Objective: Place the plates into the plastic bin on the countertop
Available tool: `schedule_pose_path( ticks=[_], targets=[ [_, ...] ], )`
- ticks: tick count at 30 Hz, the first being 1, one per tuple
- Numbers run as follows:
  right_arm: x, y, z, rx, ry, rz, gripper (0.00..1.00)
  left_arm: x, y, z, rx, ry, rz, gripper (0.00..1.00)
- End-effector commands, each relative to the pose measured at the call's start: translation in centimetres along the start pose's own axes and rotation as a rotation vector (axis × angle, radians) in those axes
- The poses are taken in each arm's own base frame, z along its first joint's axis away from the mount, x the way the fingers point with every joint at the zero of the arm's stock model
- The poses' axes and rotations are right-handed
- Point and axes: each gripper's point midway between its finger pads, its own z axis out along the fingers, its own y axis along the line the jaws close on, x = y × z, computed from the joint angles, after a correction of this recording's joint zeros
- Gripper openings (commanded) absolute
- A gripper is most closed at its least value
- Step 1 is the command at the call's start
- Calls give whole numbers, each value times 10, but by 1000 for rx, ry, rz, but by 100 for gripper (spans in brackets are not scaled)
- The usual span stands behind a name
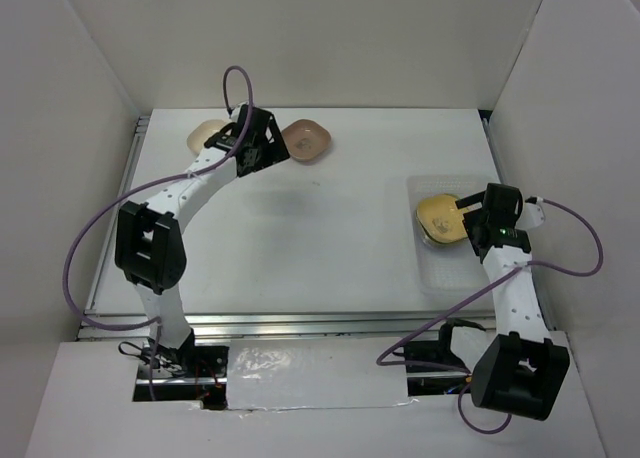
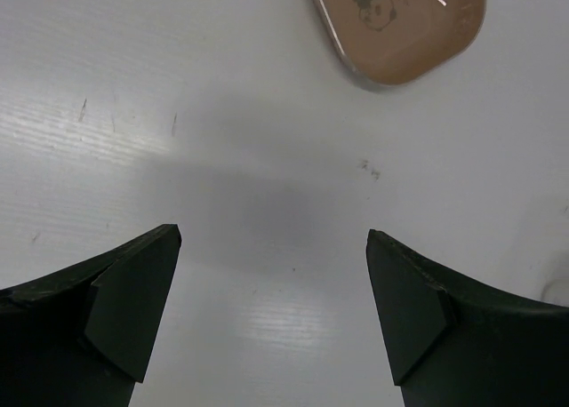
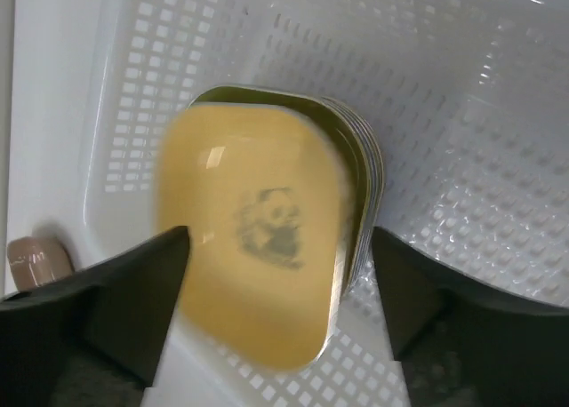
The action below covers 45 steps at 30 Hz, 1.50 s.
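Note:
A brown plate (image 1: 305, 141) and a cream plate (image 1: 207, 136) lie at the back of the countertop (image 1: 300, 238). My left gripper (image 1: 258, 161) hovers between them, open and holding nothing. In the left wrist view its jaws (image 2: 274, 309) frame bare table, and the brown plate (image 2: 400, 25) sits ahead to the right. At the right stands the plastic bin (image 1: 450, 273), with a stack of plates inside it. A yellow plate (image 3: 258, 229), blurred, lies tilted on top of the stack (image 3: 369, 185). My right gripper (image 3: 276, 247) is open above it, fingers wide on either side.
White walls close in the countertop on three sides, and a metal rail (image 1: 300, 323) runs along the near edge. The bin's perforated wall (image 3: 462, 114) rises around the stack. Purple cables loop from both arms.

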Motion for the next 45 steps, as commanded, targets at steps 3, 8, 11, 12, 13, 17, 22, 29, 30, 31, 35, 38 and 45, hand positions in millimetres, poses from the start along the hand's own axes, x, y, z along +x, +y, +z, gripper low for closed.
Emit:
schedule_pose_path(
  ticks=[3,8,11,12,13,17,22,29,30,31,35,38,45],
  targets=[
    [-14,31,-26,-120,-45,-1,100,-29,-22,12,69,-34,2,99],
    [-21,36,-55,-165,-86,-20,100,-17,-16,51,69,15,-31,99],
    [-20,37,-75,-228,-86,-33,100,-11,-18,74,83,24,-51,99],
    [-17,39,-79,-255,-81,-47,100,-17,-20,80,93,10,-73,99],
    [-11,40,-82,-283,-61,-57,100,-18,-20,85,93,10,-86,99],
    [3,47,-107,-420,-29,-100,100,-25,-22,121,128,0,-162,99],
    [18,46,-117,-467,4,-195,100,-33,-17,150,219,-59,-251,99],
    [22,49,-125,-508,9,-236,100,-17,-9,196,114,-1,-257,99],
    [22,49,-124,-505,9,-239,100,-21,-15,198,122,-8,-255,99],
    [21,50,-124,-506,7,-241,100,-10,-10,209,105,13,-253,99],
    [24,51,-123,-510,19,-256,100,-6,-21,221,121,19,-244,93],
    [26,53,-123,-526,24,-254,100,-1,-21,225,84,21,-232,68],
    [50,67,-122,-621,101,-316,100,-5,-8,182,-45,22,-224,0]
  ],
)
